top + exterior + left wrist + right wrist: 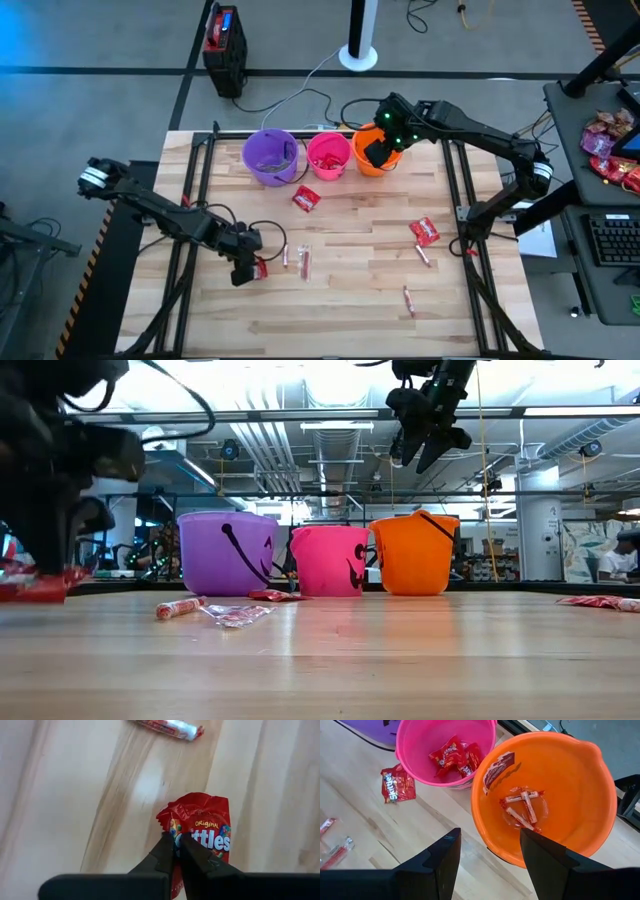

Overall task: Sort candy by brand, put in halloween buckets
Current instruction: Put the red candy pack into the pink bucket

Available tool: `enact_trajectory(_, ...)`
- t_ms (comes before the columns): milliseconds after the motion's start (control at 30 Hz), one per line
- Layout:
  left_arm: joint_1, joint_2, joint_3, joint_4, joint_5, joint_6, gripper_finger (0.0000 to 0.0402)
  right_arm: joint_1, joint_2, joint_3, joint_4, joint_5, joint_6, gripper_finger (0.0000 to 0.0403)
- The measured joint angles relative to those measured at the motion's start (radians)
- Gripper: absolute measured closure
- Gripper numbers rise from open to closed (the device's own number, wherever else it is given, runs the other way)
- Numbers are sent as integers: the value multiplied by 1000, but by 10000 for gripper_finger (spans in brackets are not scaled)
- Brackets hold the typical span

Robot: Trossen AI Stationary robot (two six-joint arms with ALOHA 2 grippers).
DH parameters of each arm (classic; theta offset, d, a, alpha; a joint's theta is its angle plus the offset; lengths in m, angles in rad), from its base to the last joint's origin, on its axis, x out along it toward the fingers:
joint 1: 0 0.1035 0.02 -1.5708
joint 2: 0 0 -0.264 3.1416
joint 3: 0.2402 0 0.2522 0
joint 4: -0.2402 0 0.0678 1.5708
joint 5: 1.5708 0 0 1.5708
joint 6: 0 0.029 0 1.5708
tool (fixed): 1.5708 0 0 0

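Note:
My left gripper (252,268) stands over the table's near left part, shut on a red Skittles packet (200,827), which also shows in the low view (35,588). My right gripper (487,857) hangs open and holds nothing above the orange bucket (388,160), which has a few pink-white sticks (522,807) on its floor. The pink bucket (328,155) holds red packets (454,756). The purple bucket (270,157) stands left of it. More candy lies flat on the wood: red packets (305,198) (424,231) and thin sticks (285,257) (408,298). My left gripper pinches the red packet between its two fingers (161,856) at the printed face near one crumpled side edge (172,827). The fingers come steeply from above. The packet hangs from the fingertips a little above the wood.
The three buckets stand in a row at the table's far edge. Another stick (167,726) lies on the wood just beyond the held packet, and a clear wrapper (235,615) lies beside it. Bare wood lies at the table's middle and near edge.

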Motion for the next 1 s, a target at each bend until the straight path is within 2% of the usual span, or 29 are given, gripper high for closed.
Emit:
enact_trajectory(300,20,-95,128,-34,-2,-11,401,0,0,0,0,0,-11,207)
enact_trajectory(467,121,-86,300,-80,-136,46,401,0,0,0,0,0,-18,207)
enact_trajectory(600,285,-38,455,-69,-248,191,401,0,0,0,0,-1,-48,207)
enact_trajectory(700,465,37,553,-53,-252,320,401,0,-5,0,-1,-1,-70,207)
enact_trajectory(867,748,229,754,-14,-158,497,401,-1,-21,0,-1,-2,-114,207)
enact_trajectory(1000,880,412,978,-105,-87,567,401,-3,-26,0,3,-1,-140,207)
